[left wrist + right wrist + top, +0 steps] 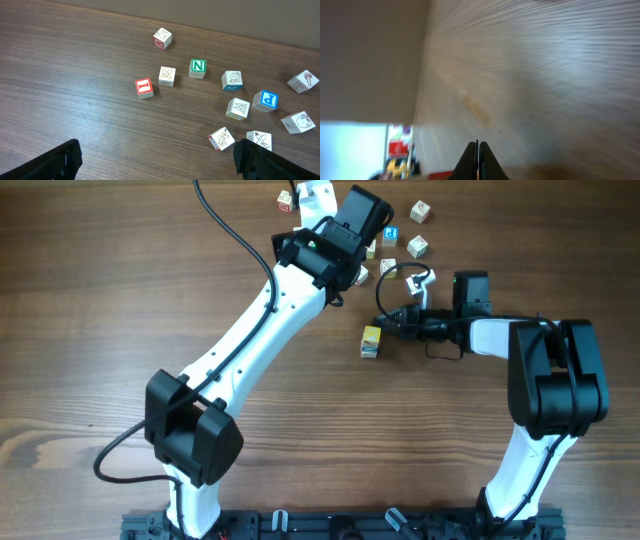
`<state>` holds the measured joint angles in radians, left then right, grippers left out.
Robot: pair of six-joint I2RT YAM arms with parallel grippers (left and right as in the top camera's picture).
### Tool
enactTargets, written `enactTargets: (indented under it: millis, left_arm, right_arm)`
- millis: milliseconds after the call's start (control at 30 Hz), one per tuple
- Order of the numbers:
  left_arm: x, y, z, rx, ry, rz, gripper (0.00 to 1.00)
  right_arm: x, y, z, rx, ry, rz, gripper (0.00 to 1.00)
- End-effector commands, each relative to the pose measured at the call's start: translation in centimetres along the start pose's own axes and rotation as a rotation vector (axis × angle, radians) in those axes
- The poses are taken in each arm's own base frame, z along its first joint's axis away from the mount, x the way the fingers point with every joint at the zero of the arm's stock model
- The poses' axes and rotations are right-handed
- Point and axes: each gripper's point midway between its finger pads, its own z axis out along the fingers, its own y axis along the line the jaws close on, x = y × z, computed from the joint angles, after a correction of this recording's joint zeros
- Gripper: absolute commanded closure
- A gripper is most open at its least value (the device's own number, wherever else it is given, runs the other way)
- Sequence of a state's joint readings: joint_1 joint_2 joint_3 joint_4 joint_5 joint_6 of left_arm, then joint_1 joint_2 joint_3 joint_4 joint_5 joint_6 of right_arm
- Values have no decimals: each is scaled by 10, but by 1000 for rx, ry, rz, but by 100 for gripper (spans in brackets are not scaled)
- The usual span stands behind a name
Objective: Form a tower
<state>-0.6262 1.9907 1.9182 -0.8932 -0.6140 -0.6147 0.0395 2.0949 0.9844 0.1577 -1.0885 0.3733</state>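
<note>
Left pincer released above loose letter cubes, right pincer clenched empty, near the tower

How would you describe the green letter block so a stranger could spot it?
On the wooden table, find the scattered letter cubes. The green N cube stands between the M cube and the spiral-picture cube. It alone carries a green letter and border.

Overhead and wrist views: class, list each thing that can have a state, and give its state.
left gripper: open, empty, above the loose cubes.
right gripper: shut, empty, beside the tower.
tower: short, not gripped, apart from the loose cubes.
loose cubes: scattered singly, unstacked.
</note>
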Motion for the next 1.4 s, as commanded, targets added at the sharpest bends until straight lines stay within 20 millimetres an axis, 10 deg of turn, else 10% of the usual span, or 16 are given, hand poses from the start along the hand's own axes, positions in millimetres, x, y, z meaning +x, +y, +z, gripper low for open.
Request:
enactTargets:
  millis: [0, 333, 700, 1367]
  left_arm:
    - [-15, 1, -14, 27, -28, -25, 0]
    - [-15, 1, -14, 27, -28, -25, 0]
    - [-15, 1, -14, 27, -28, -25, 1]
    - [-15, 1, -14, 27, -28, -25, 1]
  right_arm:
    - [-8, -30, -2, 138, -62, 144, 96]
    - [25, -28, -44, 336, 14, 279, 96]
    - [30, 2, -29, 199, 40, 529, 96]
    - [24, 28, -23, 60, 71, 464, 96]
